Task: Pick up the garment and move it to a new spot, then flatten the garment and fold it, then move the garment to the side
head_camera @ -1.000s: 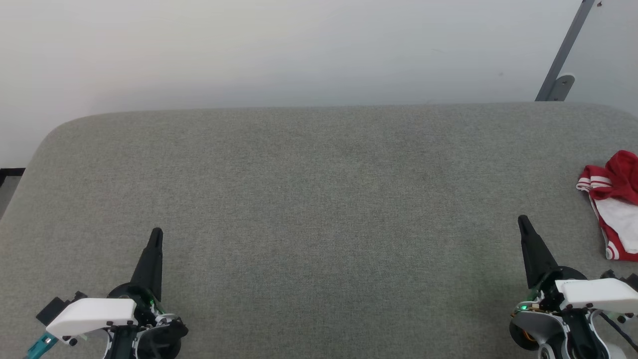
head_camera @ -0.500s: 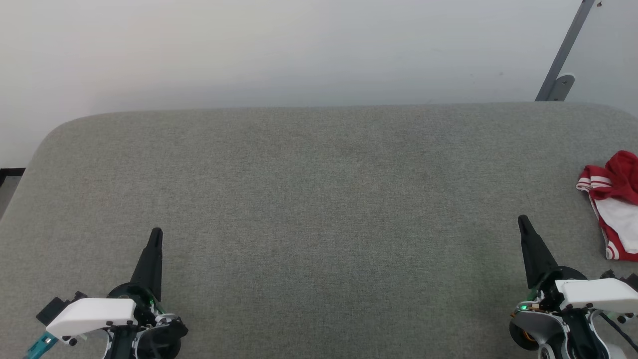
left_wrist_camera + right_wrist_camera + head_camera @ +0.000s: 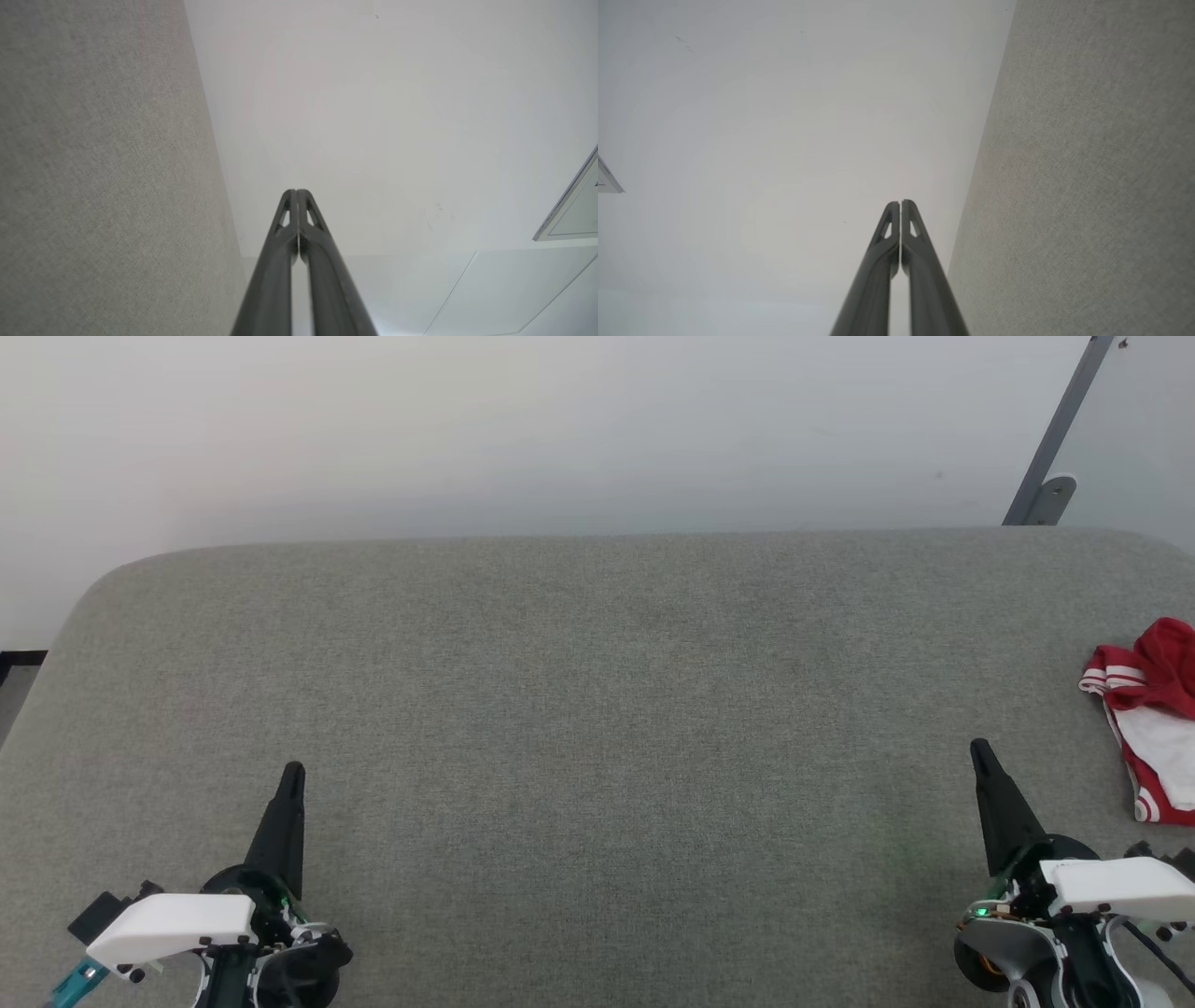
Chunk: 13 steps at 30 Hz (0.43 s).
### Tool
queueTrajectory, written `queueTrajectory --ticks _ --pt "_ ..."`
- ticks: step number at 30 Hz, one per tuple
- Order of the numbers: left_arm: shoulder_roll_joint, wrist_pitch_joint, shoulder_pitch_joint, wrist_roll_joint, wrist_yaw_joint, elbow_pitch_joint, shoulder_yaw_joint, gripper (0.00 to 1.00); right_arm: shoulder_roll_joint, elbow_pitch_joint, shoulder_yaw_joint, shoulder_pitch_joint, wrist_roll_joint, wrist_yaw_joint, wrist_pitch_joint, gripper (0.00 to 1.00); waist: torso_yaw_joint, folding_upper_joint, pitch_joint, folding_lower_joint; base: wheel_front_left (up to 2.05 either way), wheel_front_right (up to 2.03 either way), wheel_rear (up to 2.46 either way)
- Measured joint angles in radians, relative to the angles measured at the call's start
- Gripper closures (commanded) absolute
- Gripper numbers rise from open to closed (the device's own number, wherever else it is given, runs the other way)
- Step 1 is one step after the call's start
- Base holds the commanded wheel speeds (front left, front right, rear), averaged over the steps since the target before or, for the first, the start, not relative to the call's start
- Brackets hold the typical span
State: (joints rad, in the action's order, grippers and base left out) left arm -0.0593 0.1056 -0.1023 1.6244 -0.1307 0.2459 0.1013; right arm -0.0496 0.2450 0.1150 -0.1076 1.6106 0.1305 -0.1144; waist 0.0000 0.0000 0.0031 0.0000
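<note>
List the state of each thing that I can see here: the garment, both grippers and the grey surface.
garment: loosely folded, lying on the surface's right side, not held.
left gripper: shut, empty, apart from the garment.
right gripper: shut, empty, beside the garment but not touching it.
grey padded surface: flat, carrying the garment.

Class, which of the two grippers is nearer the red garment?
The right gripper: the garment lies close beside it; the left gripper sits far across.
</note>
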Motion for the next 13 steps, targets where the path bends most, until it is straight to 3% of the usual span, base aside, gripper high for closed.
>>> queueTrajectory --ticks 13 --pt "0.001 0.0 0.0 -0.002 0.0 0.0 0.002 1.0 0.0 0.0 0.001 0.0 0.0 0.0 0.0 1.0 0.0 0.0 0.0 0.0 0.0 0.0 0.0"
